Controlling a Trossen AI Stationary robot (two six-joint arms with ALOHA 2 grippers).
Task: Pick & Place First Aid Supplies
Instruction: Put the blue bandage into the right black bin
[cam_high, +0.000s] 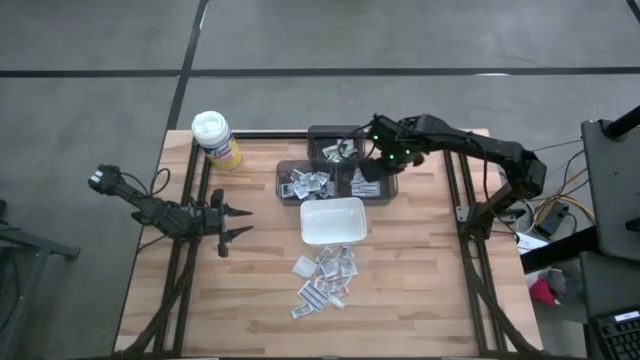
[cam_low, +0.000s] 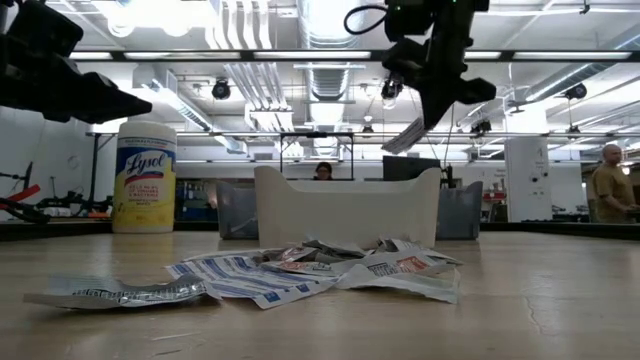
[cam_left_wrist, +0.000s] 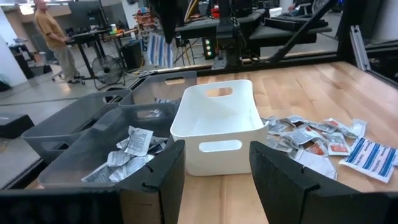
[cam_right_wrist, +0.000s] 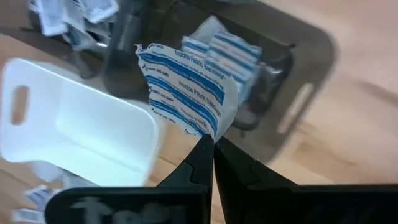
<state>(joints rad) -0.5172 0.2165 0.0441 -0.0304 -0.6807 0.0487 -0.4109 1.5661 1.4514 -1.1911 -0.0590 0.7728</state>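
Right hand pinching bandage packet above grey bin, white dish beside

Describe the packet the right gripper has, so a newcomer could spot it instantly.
Start at the white dish mid-table, then the grey bins behind it. Above the right-hand bin, the right gripper pinches a white packet with blue print by one corner: the only packet hanging in the air.

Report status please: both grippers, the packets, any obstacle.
Right gripper shut on blue-printed white bandage packet, above dark grey bin. Left gripper open, idle at table's left. Loose packet pile waits beside white rectangular dish. No obstacle seen.
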